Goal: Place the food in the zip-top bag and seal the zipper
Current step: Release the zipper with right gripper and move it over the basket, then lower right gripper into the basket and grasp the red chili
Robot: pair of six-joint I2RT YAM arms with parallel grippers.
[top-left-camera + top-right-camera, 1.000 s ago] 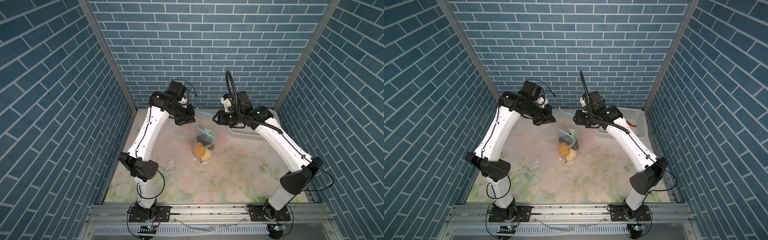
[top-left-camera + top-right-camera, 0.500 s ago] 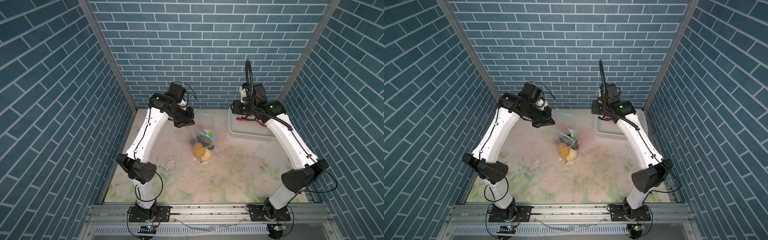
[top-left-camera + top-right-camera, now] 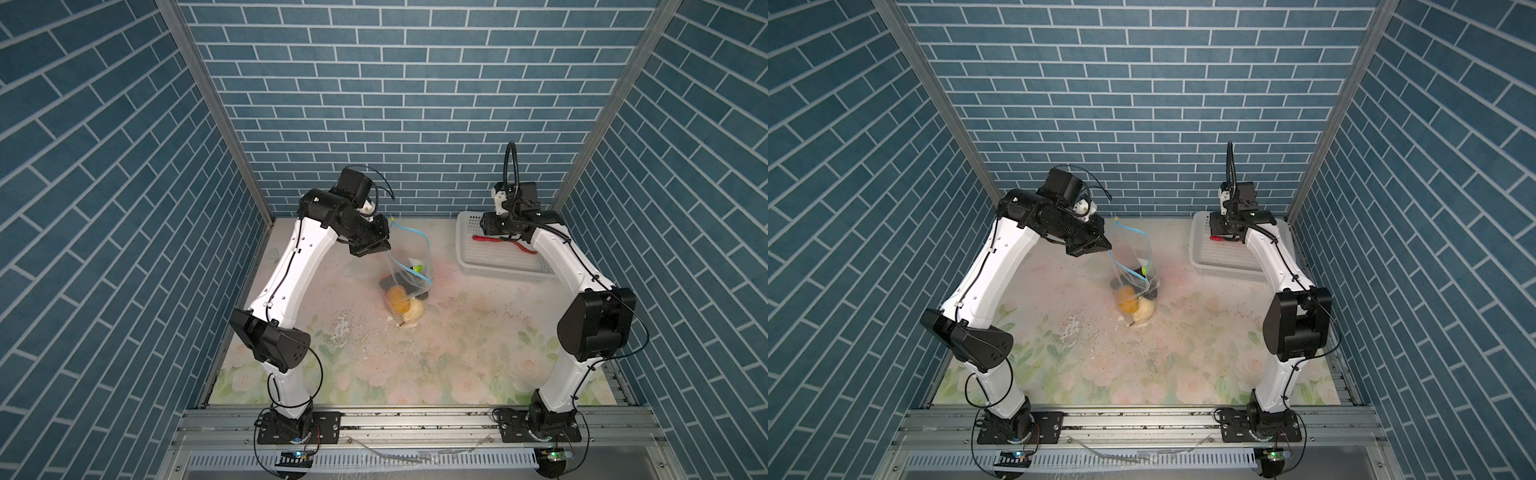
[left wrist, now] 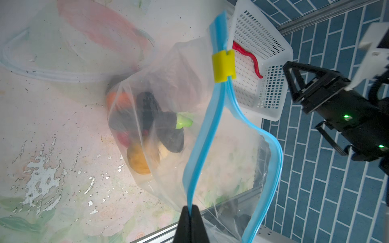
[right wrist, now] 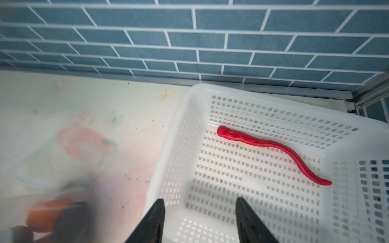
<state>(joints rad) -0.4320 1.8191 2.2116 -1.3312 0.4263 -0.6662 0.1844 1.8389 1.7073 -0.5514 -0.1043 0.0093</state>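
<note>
Bag held up by its zipper; red strip lay in the basket

In both top views the zip-top bag [image 3: 405, 272] stood mid-frame, orange, cream and black food [image 3: 397, 297] in its bottom. The left gripper [image 4: 190, 208] was clamped on the blue zipper [image 4: 207, 134]. Farther back, upper right, the right gripper [image 5: 199, 199] hovered, jaws apart and empty, over the white basket [image 5: 179, 134] holding the red strip [image 5: 271, 147].

Both top views: high at front, looking down on whole scene. Left wrist: close on zip-top bag [image 4: 168, 84]. Right wrist: close above basket [image 5: 252, 178], shared by all views.
</note>
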